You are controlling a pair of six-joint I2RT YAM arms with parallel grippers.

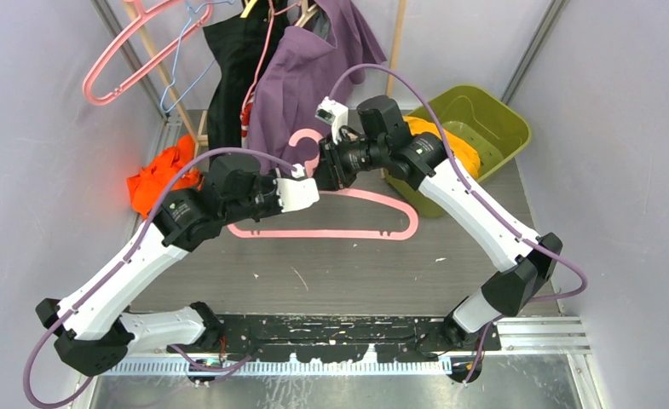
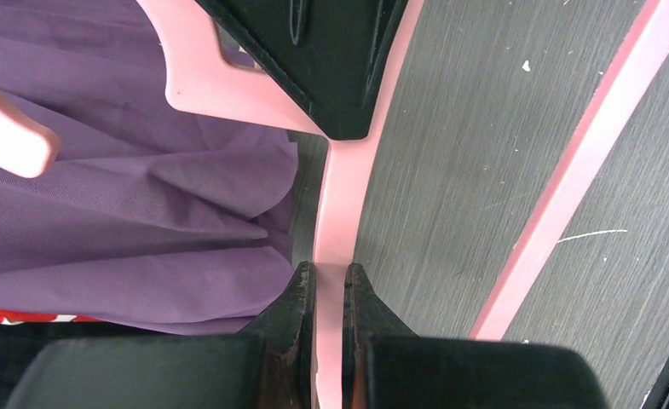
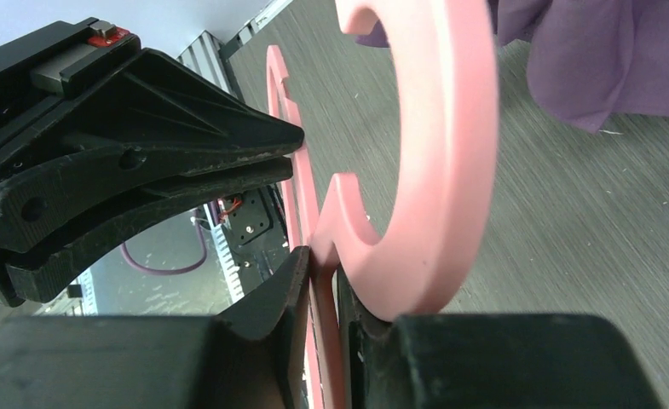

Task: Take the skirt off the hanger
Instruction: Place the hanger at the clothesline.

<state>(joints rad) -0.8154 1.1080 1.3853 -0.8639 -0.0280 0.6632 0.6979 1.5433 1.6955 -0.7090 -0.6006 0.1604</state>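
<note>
With left gripper point(image 2: 329, 274) and right gripper point(image 3: 322, 257) both clamped on the pink hanger point(image 1: 348, 233), risks cracking it under opposed pulls or snagging the purple skirt point(image 2: 126, 204) beside its hook point(image 3: 450, 153).

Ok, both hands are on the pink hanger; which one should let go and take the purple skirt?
Left, probably. The right hand grips the pink hanger at the hook's base, nearest the purple skirt, and can steady it; the left hand clamps a shoulder.

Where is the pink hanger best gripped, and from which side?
Grip the pink hanger at the neck under the hook, from the near side: it is a thin flat strip jaws can span, and the purple skirt crowds the far side.
</note>
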